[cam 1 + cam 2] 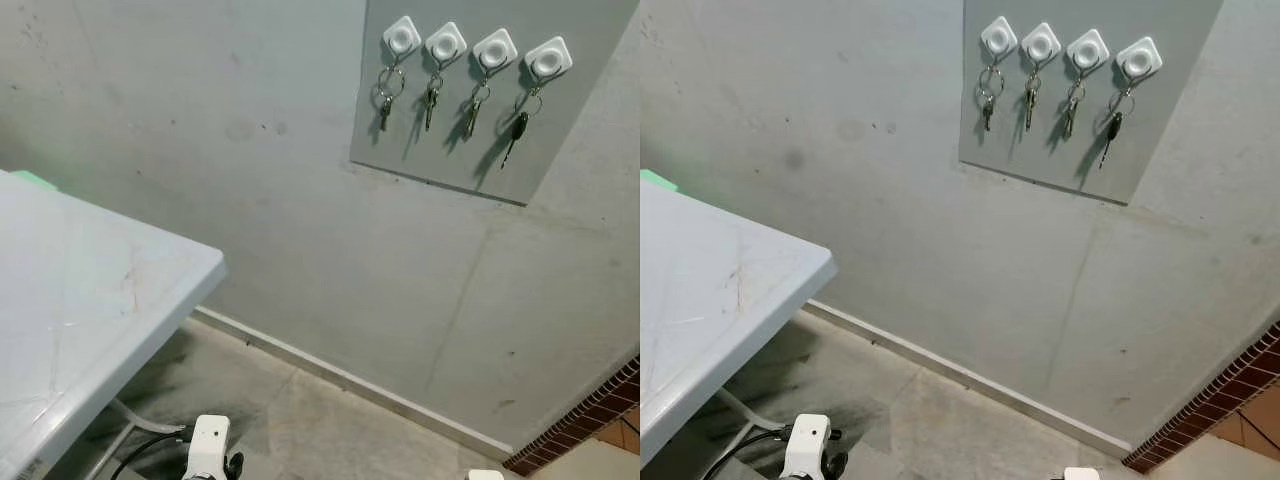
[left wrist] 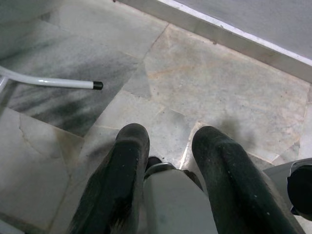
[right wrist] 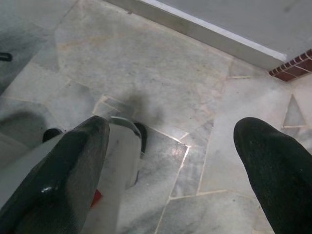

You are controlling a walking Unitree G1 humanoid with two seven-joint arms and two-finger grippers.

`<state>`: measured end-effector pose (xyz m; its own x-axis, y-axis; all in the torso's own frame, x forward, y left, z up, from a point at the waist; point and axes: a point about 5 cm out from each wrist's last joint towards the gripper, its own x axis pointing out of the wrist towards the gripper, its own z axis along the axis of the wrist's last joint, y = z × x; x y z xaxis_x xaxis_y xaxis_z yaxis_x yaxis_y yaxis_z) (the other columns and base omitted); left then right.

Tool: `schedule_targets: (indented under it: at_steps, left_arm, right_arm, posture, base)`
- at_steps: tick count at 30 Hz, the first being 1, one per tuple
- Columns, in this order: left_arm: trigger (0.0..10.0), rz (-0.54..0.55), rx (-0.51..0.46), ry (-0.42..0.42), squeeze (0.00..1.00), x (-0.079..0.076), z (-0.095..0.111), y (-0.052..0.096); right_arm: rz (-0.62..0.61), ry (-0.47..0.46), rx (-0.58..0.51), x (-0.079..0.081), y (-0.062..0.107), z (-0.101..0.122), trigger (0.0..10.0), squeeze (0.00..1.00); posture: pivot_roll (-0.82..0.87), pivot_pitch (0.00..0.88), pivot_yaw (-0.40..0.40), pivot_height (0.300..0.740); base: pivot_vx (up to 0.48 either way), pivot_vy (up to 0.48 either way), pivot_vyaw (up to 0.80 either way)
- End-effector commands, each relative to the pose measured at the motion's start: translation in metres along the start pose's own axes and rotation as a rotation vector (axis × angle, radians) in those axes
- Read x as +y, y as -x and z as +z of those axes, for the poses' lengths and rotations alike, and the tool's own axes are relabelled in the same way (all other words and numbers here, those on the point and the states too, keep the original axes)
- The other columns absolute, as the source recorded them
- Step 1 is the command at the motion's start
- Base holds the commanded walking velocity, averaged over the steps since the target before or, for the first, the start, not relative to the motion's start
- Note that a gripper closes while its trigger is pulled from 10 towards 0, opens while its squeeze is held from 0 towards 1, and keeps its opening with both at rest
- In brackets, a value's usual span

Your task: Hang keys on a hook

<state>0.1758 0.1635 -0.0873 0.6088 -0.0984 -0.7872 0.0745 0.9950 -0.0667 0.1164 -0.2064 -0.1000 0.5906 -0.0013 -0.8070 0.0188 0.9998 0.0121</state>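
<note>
A grey panel (image 1: 577,139) on the wall carries a row of white hooks (image 1: 445,44). Each hook holds a key ring: three sets of metal keys (image 1: 431,101) and, on the rightmost hook (image 1: 547,60), a black-headed key (image 1: 517,130). Both arms hang low, far below the panel. My left gripper (image 2: 168,134) points at the marble floor, fingers (image 2: 127,161) apart, nothing held. My right gripper (image 3: 175,126) also faces the floor, wide open and empty.
A white table (image 1: 100,290) fills the left foreground; its metal leg (image 2: 48,83) rests on the floor. A pale baseboard (image 1: 350,380) runs along the grey wall. Red brick edging (image 1: 590,410) lies at the lower right.
</note>
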Motion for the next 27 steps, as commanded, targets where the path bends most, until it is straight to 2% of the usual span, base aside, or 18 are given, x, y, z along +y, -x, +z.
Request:
schedule_targets:
  at_steps: [1,11,17,23,27]
  left_arm:
    - [10.0,0.003,0.0,-0.003,0.0,0.0018,0.0018,-0.0002]
    - [10.0,-0.016,-0.013,-0.002,0.0,0.001,0.0032,-0.0003]
    - [10.0,-0.019,-0.017,0.007,0.0,0.0007,0.0038,-0.0004]
    - [10.0,-0.02,-0.018,0.008,0.0,0.0007,0.004,-0.0004]
    - [10.0,-0.019,-0.018,0.009,0.0,0.0008,0.0042,-0.0004]
  right_arm:
    - [0.023,-0.003,0.036,0.0049,0.0016,-0.0083,10.0,0.0]
    - [0.024,-0.002,0.041,0.0045,0.0023,-0.01,10.0,0.0]
    - [0.026,-0.003,0.039,0.0049,0.0023,-0.0099,10.0,0.0]
    - [0.029,-0.005,0.033,0.006,0.002,-0.0091,10.0,0.0]
    - [0.032,-0.005,0.027,0.0066,0.0014,-0.0076,10.0,0.0]
  posture:
    - [0.01,0.0,0.003,0.699]
    - [0.01,0.0,0.0,0.699]
    - [0.01,0.0,0.0,0.699]
    - [0.01,0.0,0.0,0.699]
    - [0.02,0.0,-0.002,0.699]
  base:
    - [0.0,0.0,0.0]
    - [0.0,0.0,0.0]
    - [0.0,-0.452,0.0]
    - [0.0,0.0,0.0]
    - [0.0,-0.48,0.0]
